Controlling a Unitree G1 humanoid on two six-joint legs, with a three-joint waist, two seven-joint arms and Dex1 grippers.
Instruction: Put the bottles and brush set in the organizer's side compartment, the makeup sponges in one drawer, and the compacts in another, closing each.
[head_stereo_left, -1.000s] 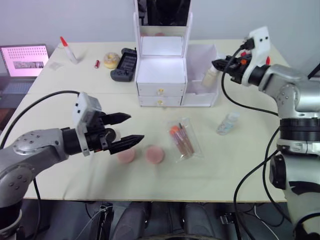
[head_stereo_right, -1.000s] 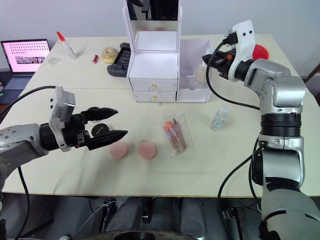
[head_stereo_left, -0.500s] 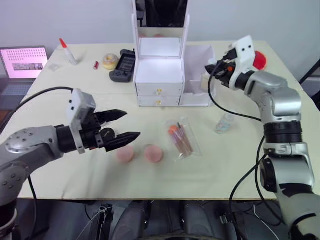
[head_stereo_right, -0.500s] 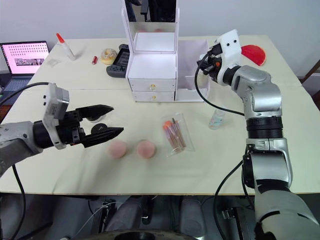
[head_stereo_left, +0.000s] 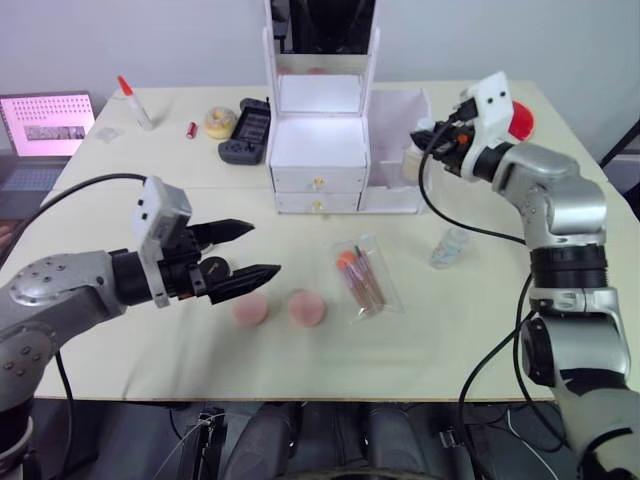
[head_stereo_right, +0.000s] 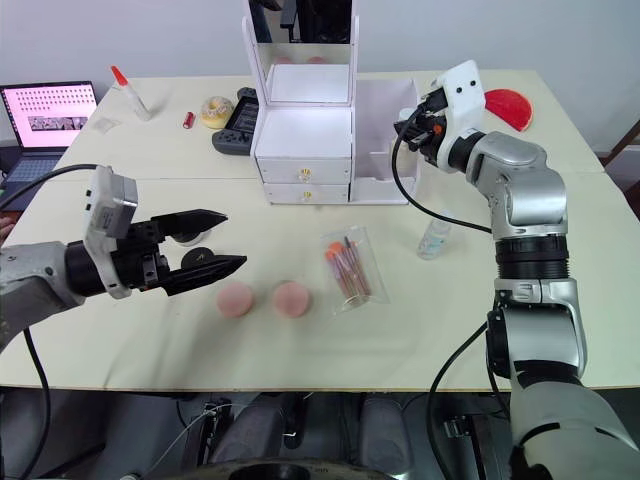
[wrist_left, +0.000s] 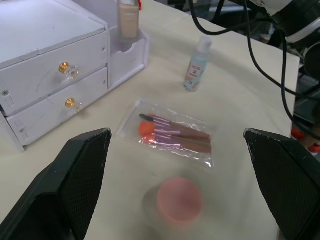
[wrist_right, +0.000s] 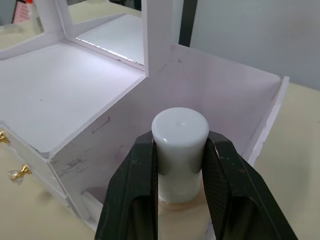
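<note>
Over the organizer's side compartment (wrist_right: 235, 100), the right gripper (wrist_right: 180, 165) is clamped on the white cap of a beige bottle (wrist_right: 180, 145), one black finger pressed to each side of the cap. The bottle stands upright, its lower part inside the open-topped compartment at the right end of the white organizer (head_stereo_right: 305, 140). Both drawers (wrist_left: 55, 90) with their gold knobs are closed.

Nearer the front edge of the tabletop (head_stereo_right: 400, 340), the left gripper (head_stereo_right: 215, 240) hovers with its two black fingers spread wide apart, holding nothing and touching nothing. It hangs above the surface just left of two pink round makeup sponges (head_stereo_right: 265, 299), which lie side by side on the tabletop. A small dark round object, possibly a compact, shows between the spread fingers, but I cannot tell what it is.

To the right of the sponges lies the brush set (head_stereo_right: 348, 270) in its clear packet, flat and slightly angled. Further right, a small clear bottle (head_stereo_right: 435, 238) with a pale blue label stands on the tabletop, well apart from the organizer.

At the back left stand a laptop (head_stereo_right: 48, 115), a glue bottle (head_stereo_right: 128, 88) with a red tip, a small red item, a doughnut-shaped object (head_stereo_right: 216, 108) and a black game controller (head_stereo_right: 236, 122).
</note>
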